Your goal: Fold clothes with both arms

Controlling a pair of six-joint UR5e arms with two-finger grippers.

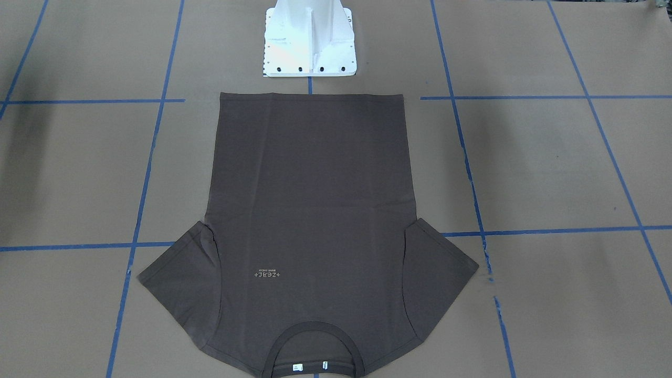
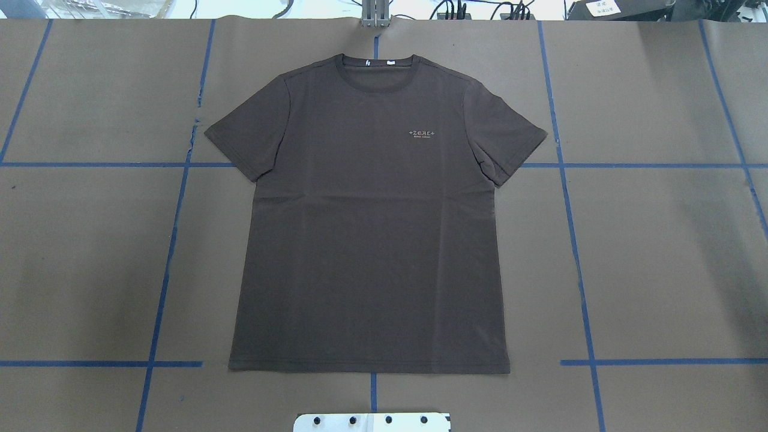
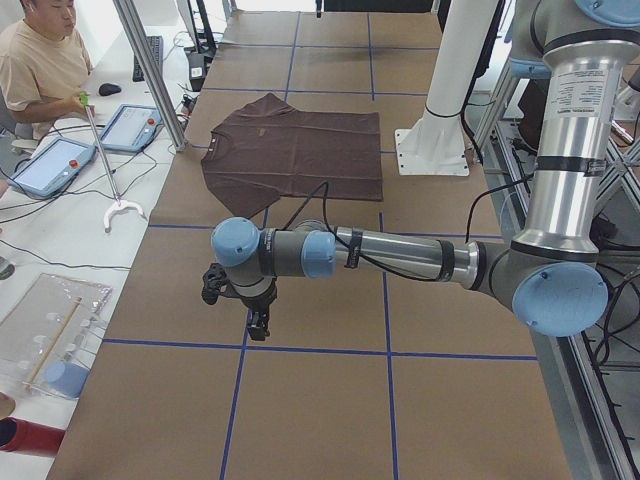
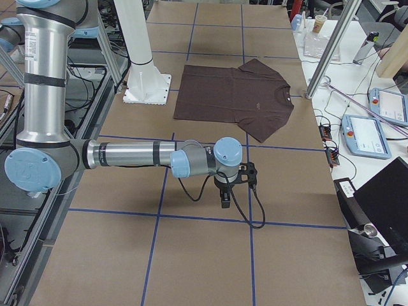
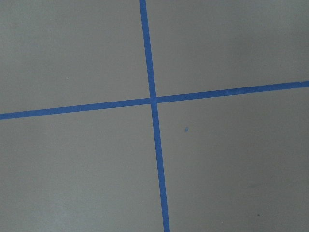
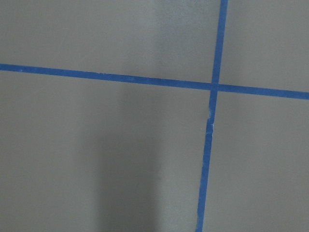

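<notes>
Dark brown T-shirt [image 2: 366, 228] lies flat on matte paper [image 2: 660, 252]; neither left fingers [image 3: 258, 324] nor right fingers [image 4: 224, 199] grip.

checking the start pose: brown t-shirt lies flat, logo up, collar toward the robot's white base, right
No: the T-shirt lies flat, logo up, but its hem, not its collar, is toward the white base, as the overhead exterior view shows.
</notes>
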